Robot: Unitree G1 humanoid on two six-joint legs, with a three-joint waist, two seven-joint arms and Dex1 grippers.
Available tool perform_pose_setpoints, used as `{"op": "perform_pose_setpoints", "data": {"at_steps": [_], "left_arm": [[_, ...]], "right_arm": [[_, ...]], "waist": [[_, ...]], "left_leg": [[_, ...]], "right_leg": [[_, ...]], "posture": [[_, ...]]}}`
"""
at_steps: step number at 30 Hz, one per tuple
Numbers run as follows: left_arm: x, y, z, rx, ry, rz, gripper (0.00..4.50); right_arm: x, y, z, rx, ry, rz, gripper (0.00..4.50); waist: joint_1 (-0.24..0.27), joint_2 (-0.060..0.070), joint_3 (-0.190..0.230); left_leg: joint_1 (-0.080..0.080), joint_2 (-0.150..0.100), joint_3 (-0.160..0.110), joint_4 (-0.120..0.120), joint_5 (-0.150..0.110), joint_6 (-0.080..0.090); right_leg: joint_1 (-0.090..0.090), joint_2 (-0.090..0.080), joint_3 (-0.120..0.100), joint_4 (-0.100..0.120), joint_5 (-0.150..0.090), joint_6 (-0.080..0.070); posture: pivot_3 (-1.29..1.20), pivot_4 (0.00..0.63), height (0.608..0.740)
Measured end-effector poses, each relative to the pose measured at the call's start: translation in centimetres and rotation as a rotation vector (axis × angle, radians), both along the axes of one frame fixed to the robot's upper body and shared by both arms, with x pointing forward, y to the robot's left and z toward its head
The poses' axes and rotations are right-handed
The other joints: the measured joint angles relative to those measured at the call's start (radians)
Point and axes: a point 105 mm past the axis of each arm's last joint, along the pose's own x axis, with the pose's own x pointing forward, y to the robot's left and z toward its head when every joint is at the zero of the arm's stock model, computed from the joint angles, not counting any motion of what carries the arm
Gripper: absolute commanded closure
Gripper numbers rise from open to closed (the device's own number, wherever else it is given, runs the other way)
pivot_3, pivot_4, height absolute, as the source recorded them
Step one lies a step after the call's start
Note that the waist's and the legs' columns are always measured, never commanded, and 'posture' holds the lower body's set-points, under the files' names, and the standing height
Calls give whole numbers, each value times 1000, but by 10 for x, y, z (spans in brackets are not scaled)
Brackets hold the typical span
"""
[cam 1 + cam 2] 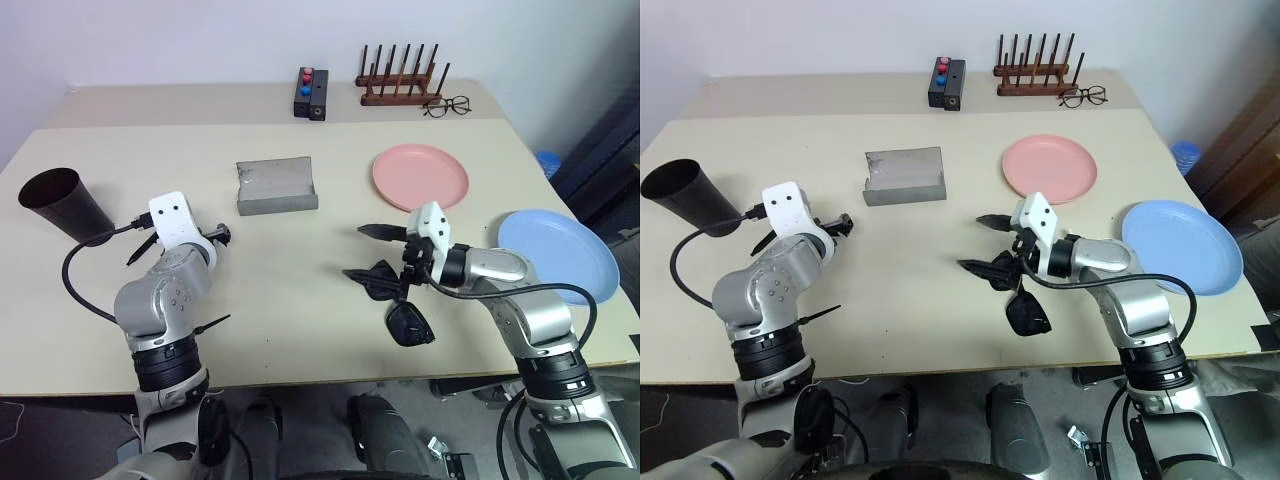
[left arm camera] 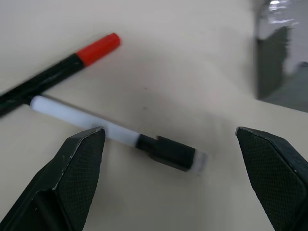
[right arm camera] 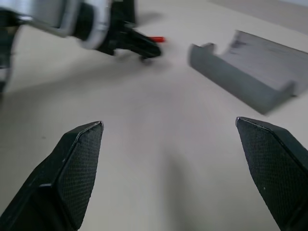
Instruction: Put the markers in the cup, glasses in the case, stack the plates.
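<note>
- Between the open fingers (image 2: 79,163) of the left gripper (image 2: 171,178) lies the white marker (image 2: 115,137) with a black cap; the red-capped marker (image 2: 57,72) lies just beyond it, both on the table (image 1: 300,300).
- Right gripper (image 3: 168,178) is also spread wide and holds nothing; the sunglasses (image 1: 395,300) lie just beside its fingers.
- Grey case (image 1: 277,186) stands open farther ahead of both grippers.
- Beside the left arm stands the cup (image 1: 62,203); the pink plate (image 1: 420,177) and the blue plate (image 1: 560,250) lie apart.

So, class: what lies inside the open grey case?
The case looks empty: bare grey lining, lid open. The sunglasses lie on the table below the right gripper. Its front wall hides part of the floor.
</note>
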Motion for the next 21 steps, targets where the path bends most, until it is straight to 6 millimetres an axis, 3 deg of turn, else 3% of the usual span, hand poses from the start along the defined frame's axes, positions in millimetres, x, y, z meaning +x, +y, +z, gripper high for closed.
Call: {"op": "perform_pose_setpoints", "data": {"at_steps": [5,11,14,21], "left_arm": [[0,3,-7,-45,67,82,64],[-1,2,-7,-41,125,112,64],[-1,4,-7,-43,142,127,804],[-2,10,-9,-31,161,154,4375]], "right_arm": [[-10,17,3,18,-15,65,0],[-15,17,-7,16,16,61,0],[-16,17,-7,17,13,61,0],[-17,18,-9,19,16,59,0]], "waist": [[3,0,0],[3,0,0],[1,0,0],[7,0,0]], "left_leg": [[0,0,0,0,0,0],[0,0,0,1,0,0],[0,0,0,1,0,0],[0,-1,0,2,0,0]], "right_leg": [[0,0,0,0,0,0],[1,0,0,0,0,0],[1,0,-1,0,0,0],[2,-1,-1,-1,0,0]], "posture": [[0,150,740],[0,150,740],[0,150,740],[0,150,740]]}}
